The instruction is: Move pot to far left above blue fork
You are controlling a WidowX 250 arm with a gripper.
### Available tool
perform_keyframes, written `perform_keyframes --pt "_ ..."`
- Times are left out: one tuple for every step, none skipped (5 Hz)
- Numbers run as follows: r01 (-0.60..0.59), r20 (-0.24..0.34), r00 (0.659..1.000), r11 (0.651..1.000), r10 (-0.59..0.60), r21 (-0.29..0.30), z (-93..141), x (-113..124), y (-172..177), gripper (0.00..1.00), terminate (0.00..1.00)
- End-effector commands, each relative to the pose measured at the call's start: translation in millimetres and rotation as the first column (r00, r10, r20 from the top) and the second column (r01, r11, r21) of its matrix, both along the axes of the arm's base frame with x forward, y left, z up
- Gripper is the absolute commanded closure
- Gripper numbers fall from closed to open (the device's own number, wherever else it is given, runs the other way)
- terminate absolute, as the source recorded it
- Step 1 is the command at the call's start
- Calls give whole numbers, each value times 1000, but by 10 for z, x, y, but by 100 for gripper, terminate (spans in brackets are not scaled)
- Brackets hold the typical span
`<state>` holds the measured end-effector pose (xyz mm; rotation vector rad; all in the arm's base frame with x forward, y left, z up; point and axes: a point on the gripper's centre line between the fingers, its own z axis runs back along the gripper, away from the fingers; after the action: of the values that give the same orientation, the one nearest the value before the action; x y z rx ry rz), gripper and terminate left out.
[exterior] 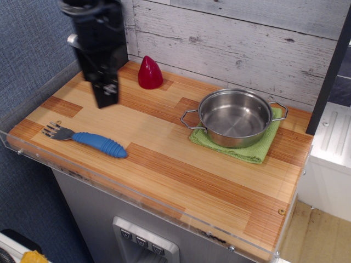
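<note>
The shiny steel pot (236, 117) with two wire loop handles sits on a green cloth (240, 143) at the right of the wooden counter. The blue fork (88, 139) lies near the front left edge, tines pointing left. My black gripper (106, 97) hangs above the far left of the counter, blurred by motion, well left of the pot and behind the fork. Its fingers are fully open and hold nothing.
A red cone-shaped object (149, 73) stands at the back, just right of the gripper. A clear acrylic rim (137, 193) runs along the counter's front edge. A white plank wall (236, 38) rises behind.
</note>
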<state>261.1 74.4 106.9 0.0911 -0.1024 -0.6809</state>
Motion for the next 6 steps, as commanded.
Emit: perform_keyframes --pt "324 137 939 945 -316 -40 162 217 -589 0 0" --pt "451 151 885 891 -440 -46 21 262 -903 0 0" --pt "519 132 850 853 -509 -56 -125 334 -1127 0 0" --pt "541 115 838 839 -533 -50 -227 398 -1247 0 0" --pt "532 107 843 847 -527 -19 -348 501 -1317 0 0" --pt "532 93 843 847 -530 5 -446 616 -1399 0 0"
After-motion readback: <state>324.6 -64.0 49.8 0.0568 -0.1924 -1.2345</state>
